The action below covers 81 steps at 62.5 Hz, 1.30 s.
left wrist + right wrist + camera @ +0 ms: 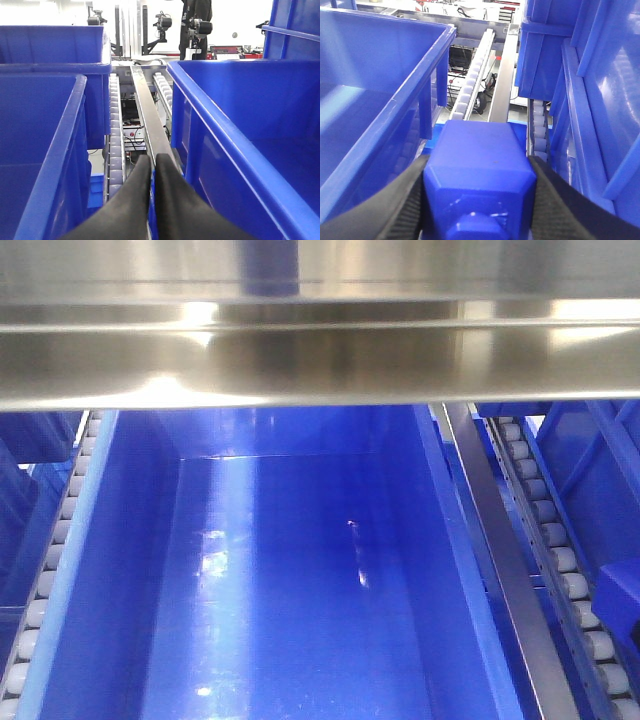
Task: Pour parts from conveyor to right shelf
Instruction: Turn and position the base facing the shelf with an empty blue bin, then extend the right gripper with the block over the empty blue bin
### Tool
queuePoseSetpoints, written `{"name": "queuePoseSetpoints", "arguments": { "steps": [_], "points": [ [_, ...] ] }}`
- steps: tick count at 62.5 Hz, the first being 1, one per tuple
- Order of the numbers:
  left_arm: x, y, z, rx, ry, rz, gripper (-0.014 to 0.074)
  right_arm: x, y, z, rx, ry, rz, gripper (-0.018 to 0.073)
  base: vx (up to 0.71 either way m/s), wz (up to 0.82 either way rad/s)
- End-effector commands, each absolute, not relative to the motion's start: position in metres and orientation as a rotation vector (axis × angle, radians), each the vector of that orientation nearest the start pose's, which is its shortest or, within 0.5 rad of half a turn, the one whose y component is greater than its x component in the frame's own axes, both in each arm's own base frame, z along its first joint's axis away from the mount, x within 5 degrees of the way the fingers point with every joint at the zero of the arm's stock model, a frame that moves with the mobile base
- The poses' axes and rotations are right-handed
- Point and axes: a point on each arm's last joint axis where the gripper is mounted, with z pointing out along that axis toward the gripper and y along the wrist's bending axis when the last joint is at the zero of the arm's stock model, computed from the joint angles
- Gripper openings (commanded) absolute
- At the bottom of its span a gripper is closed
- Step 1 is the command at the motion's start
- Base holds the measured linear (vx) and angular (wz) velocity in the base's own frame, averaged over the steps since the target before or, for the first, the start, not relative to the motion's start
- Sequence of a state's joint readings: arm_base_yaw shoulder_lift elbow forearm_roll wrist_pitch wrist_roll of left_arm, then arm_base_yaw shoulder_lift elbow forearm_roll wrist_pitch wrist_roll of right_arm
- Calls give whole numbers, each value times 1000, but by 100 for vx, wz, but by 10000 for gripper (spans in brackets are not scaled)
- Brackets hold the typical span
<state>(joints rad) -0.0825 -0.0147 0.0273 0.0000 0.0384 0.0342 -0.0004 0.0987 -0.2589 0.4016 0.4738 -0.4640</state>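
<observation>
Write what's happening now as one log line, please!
left gripper: shut, between bins | right gripper: shut on blue part | front bin: no parts seen | pour: not yet done

A figure in black clothing (196, 11) stands at the rear beside black camera-like devices on stands (163, 22); lower down sits a pale box with a red button (132, 134).

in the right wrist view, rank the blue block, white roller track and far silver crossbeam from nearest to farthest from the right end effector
1. blue block: clamped in the right end effector, dead centre.
2. white roller track: just ahead, running away up the middle.
3. silver crossbeam: farthest, across the top beyond the track.
</observation>
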Motion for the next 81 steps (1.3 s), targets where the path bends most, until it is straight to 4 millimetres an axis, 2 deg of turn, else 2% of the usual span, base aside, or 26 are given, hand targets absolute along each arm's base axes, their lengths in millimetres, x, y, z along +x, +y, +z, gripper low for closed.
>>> {"name": "queuePoseSetpoints", "arguments": {
  "steps": [1, 28, 38, 55, 59, 70, 81],
  "points": [
    [56, -5, 198, 83, 1479, -49, -6, 50, 13, 272, -184, 1647, 49, -10, 0, 0],
    [56, -5, 198, 83, 1479, -49, -6, 50, 14, 271, -173, 1655, 74, -10, 0, 0],
    [56, -5, 198, 83, 1479, -49, -6, 48, 21, 264, -145, 1738, 228, -10, 0, 0],
    [56, -5, 198, 83, 1479, -49, -6, 46, 29, 268, -78, 1712, 413, -10, 0, 0],
    [56, -5, 198, 83, 1479, -49, -6, 45, 31, 269, -114, 1700, 416, -8, 0, 0],
    [56, -5, 198, 83, 1479, -49, -6, 45, 38, 271, -409, 1641, 343, -4, 0, 0],
    [56, -5, 198, 83, 1479, -49, -6, 54, 43, 268, -470, 1689, 406, 14, 0, 0]
  ]
}}
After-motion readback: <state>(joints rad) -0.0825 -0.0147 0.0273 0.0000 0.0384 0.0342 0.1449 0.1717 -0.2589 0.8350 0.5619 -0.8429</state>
